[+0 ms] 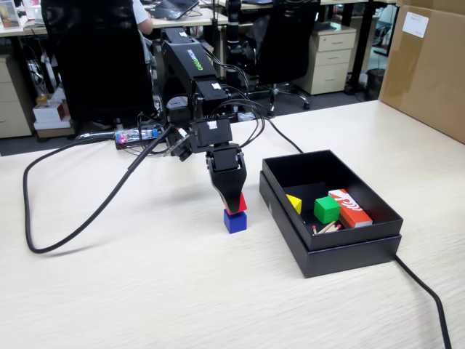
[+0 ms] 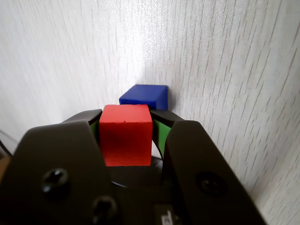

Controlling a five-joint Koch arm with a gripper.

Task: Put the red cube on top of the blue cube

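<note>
A shallow black box (image 1: pixel 330 247) with matte walls sits on the pale wood-grain worktop (image 1: pixel 145 291) just right of the arm in the fixed view. Inside it lie a yellow wedge-shaped block (image 1: pixel 294 203), a green cube (image 1: pixel 326 209), a longer red-orange and white rectangular box (image 1: pixel 349 207) and a few thin sticks (image 1: pixel 327 228) against the near wall. A thick black cable (image 1: pixel 43 218) loops across the worktop on the left, and another black cable (image 1: pixel 429 294) runs out from the box's near right corner. A large brown cardboard carton (image 1: pixel 429 65) stands at the far right edge; office chairs and drawer units fill the background.

The arm, of black plastic with bundled wires, reaches down so that its fingers (image 1: pixel 234 203) stand between the camera and part of the red cube (image 1: pixel 242 203). In the wrist view the fingers (image 2: pixel 125 123) are clenched on the red cube (image 2: pixel 125 135), one dark jaw with a green inner pad on each side of its matte, sharp-edged faces. The blue cube (image 1: pixel 235 221) rests on the worktop directly below the red one, left of the black box and apart from it; whether the two cubes touch cannot be told. In the wrist view the blue cube (image 2: pixel 145 96) shows just beyond the red cube's top edge, smooth and matte
</note>
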